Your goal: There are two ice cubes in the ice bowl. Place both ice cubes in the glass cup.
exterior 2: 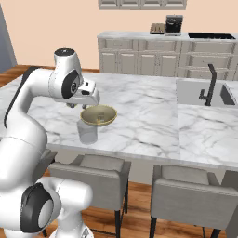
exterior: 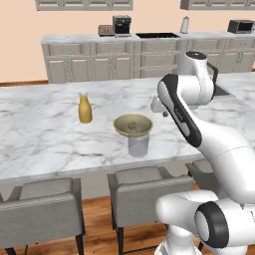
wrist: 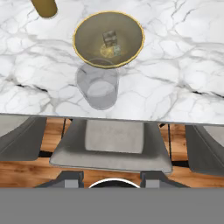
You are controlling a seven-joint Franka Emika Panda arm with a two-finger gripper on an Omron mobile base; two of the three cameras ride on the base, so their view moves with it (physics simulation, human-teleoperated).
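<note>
The olive-yellow ice bowl [wrist: 77, 45] stands on the marble counter, near its front edge, and shows as well in both base views [exterior: 119, 128] [exterior 2: 108, 116]. Two small pale ice cubes [wrist: 109, 37] [wrist: 116, 50] lie at its bottom. The clear glass cup [wrist: 99, 90] [exterior: 138, 146] [exterior 2: 87, 134] stands upright just in front of the bowl, between it and the counter edge. My gripper [wrist: 111, 179] hangs above the counter beside the bowl, to its right in the left base view [exterior: 157, 106]. It is open, its two dark fingertips [wrist: 72, 177] apart with nothing between them.
A mustard-yellow bottle [exterior: 85, 109] [wrist: 43, 7] stands on the counter beyond and to the left of the bowl. Grey chairs [wrist: 113, 139] are tucked under the counter's front edge. A sink with a dark faucet [exterior 2: 207, 87] is set into the counter at the far right.
</note>
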